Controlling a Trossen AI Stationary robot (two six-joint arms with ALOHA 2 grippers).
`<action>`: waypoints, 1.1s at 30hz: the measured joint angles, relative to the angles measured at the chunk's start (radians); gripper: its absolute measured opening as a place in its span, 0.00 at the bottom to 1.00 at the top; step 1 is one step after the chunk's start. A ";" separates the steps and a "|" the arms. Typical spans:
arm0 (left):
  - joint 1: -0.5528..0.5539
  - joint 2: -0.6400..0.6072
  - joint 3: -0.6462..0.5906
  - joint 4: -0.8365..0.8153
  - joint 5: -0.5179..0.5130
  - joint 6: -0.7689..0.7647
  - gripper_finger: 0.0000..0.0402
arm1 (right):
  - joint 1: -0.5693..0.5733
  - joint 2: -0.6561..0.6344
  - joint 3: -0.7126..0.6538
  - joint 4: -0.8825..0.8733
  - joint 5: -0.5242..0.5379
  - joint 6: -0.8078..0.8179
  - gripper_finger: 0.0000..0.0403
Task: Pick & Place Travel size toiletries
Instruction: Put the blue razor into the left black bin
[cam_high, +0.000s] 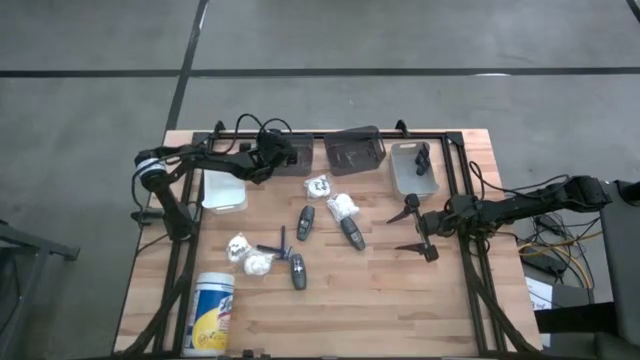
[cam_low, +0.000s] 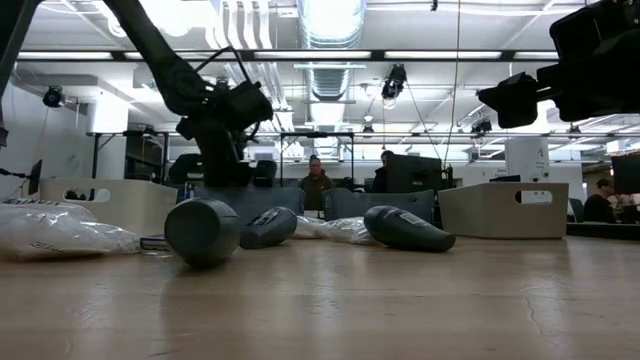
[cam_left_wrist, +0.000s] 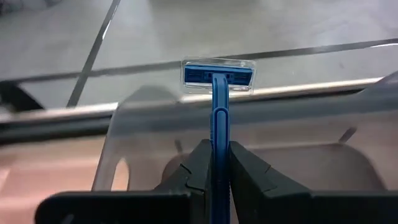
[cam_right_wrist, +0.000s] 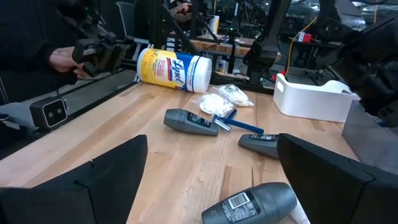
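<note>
My left gripper (cam_left_wrist: 217, 149) is shut on a thin blue razor (cam_left_wrist: 217, 93) with a clear cap on its head, over the clear bin (cam_high: 298, 158) at the table's far edge. Several toiletries lie mid-table: dark grey tubes (cam_high: 305, 222) (cam_high: 352, 232) (cam_high: 297, 270), white packets (cam_high: 343, 205) (cam_high: 240, 246), and a blue stick (cam_high: 276, 247). My right gripper (cam_high: 415, 228) waits open at the right, a little above the table, with nothing between its fingers (cam_right_wrist: 93, 186). My left gripper pinches the razor's blue handle (cam_left_wrist: 218, 134) between its two fingers, which lie along it. The capped head (cam_left_wrist: 217, 76) sticks out well beyond the fingertips. The razor is lifted clear, above the clear bin's wall (cam_left_wrist: 143, 124).
A white bin (cam_high: 225, 190) stands at the far left, a dark clear bin (cam_high: 355, 150) and a grey bin (cam_high: 413, 168) at the far middle and right. A white canister (cam_high: 212, 312) lies near the front left. People sit beyond the table (cam_low: 317, 180).
</note>
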 joint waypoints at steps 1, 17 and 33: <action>0.000 0.000 -0.009 0.000 0.001 -0.021 0.10 | 0.000 0.000 0.000 0.000 0.000 0.001 0.89; -0.003 -0.006 -0.030 0.019 0.039 -0.054 0.16 | 0.000 0.000 0.000 0.000 0.000 -0.001 0.81; -0.003 -0.012 -0.007 0.024 0.060 -0.061 0.37 | 0.000 0.000 0.000 0.000 0.000 0.001 0.69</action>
